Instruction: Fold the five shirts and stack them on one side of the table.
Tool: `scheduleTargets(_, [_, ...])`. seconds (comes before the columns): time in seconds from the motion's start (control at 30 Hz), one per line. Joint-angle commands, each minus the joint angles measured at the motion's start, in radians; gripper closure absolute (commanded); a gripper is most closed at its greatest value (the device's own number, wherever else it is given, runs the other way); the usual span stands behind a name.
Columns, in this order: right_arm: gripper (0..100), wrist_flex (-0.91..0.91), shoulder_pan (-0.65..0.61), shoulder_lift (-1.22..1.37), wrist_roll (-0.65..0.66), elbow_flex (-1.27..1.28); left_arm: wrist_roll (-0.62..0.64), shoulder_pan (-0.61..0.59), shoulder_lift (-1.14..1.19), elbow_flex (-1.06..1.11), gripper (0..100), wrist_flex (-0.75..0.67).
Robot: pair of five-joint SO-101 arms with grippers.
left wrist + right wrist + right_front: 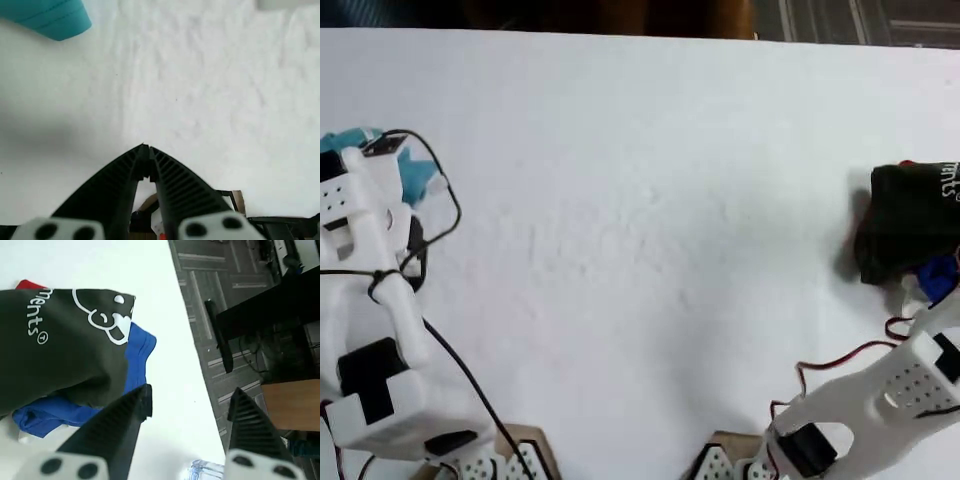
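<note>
1. Left claw (145, 150): jaws closed tip to tip, nothing held, hanging over bare counter (200, 90). Risk: lowered onto cloth while closed, it would shove the cloth rather than grip it.
2. Teal shirt (50, 17): well ahead of the left claw and off to one side; whether it is folded cannot be told. Risk: the stack lies across the counter, so a one-point grip would likely let the shirt sag open on the way.
3. Right claw (191, 392): jaws wide apart, empty.
4. Blue shirt (137, 355): just beside one fingertip, low in the stack. Risk: pinching this layer alone would drag the pile askew.
5. Black shirt (60, 350): on top, beyond the blue.
6. Red shirt (27, 285): farthest, a corner showing beneath.
7. Floor (225, 290): past the counter edge, close to the stack. Risk: a sideways nudge could tip shirts over.
</note>
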Motion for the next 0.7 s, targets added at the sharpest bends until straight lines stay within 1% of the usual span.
scheduleTargets(0.0, [75.1,0.024,-0.053,-0.148,-0.078,0.098,-0.002,-0.008,-0.048,-0.007,97,0.015])
scheduleTargets(0.1, [75.1,0.024,-0.131,-0.278,-0.153,0.361,-0.008,-0.046,-0.048,-0.025,97,0.012])
scheduleTargets(0.17, [75.1,0.022,-0.216,-0.394,-0.209,0.594,-0.009,-0.104,-0.046,-0.07,97,0.009])
scheduleTargets(0.27, [75.1,0.018,-0.412,-0.572,-0.267,0.956,-0.046,-0.198,-0.038,-0.189,95,0.005])
scheduleTargets(0.33, [75.1,-0.019,-0.561,-0.667,-0.281,1.162,-0.072,-0.245,-0.038,-0.257,91,-0.038])
scheduleTargets(0.4, [75.1,-0.093,-0.694,-0.748,-0.282,1.335,-0.081,-0.285,-0.037,-0.303,87,-0.103])
scheduleTargets(0.5, [75.1,-0.211,-0.845,-0.837,-0.282,1.521,-0.081,-0.295,-0.037,-0.312,81,-0.252])
scheduleTargets(0.6, [75.1,-0.272,-0.937,-0.886,-0.284,1.625,-0.083,-0.281,-0.014,-0.314,80,-0.428])
scheduleTargets(0.67, [75.1,-0.28,-0.972,-0.895,-0.284,1.663,-0.084,-0.27,0.04,-0.321,80,-0.528])
